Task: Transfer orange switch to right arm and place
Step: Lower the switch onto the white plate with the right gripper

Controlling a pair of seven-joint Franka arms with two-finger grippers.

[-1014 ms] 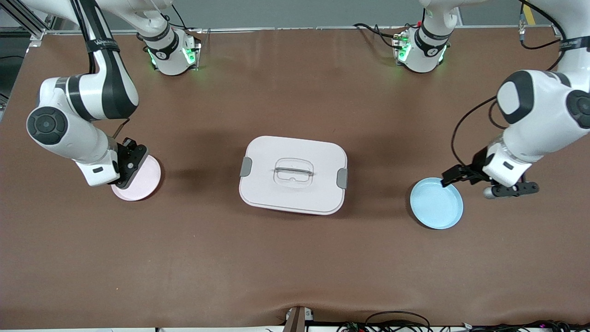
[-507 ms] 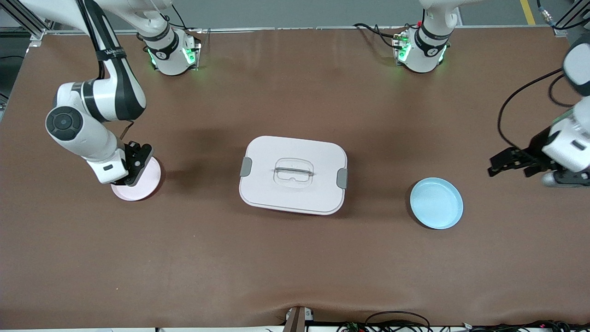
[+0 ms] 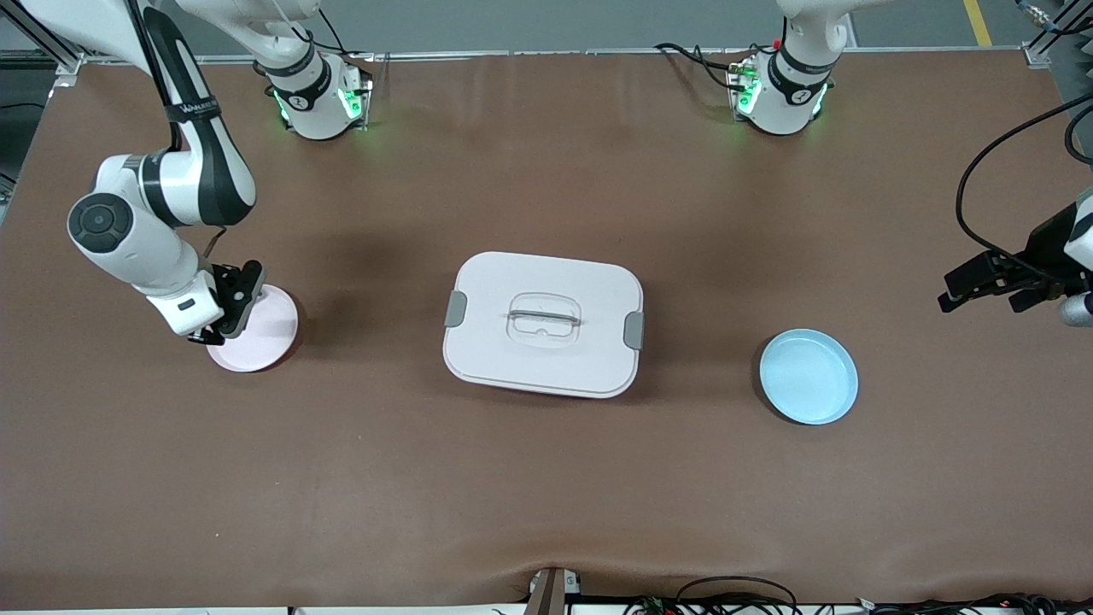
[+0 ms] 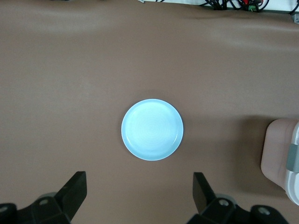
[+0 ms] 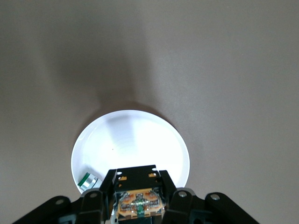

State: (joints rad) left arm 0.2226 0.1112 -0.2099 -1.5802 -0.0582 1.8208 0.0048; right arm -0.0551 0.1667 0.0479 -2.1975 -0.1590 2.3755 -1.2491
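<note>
Arms: two, the right one (blue light not discernible) reaching from its base down to the pink plate, the left one out at its own end of the table.
Right gripper [image 3: 224, 318]: one, hung over the pink plate [image 3: 269, 342], fingers clenched on the orange switch [image 5: 139, 201].
Orange switch: one, pinched between the right gripper's fingers above the plate's edge, not set down.
Plates: two, the pink one toward the right arm's end and the blue plate [image 3: 809, 377] toward the left arm's end.
Small silver-and-green piece [image 5: 88, 180]: one, lying in the pink plate by its rim.
Lidded box [image 3: 543, 325]: one, white, between the two plates on the brown table [image 3: 546, 478].
Left gripper [image 3: 995, 290]: one, fingers spread wide and gripping nothing, over bare table just off the blue plate (this arm moved up and aside).
</note>
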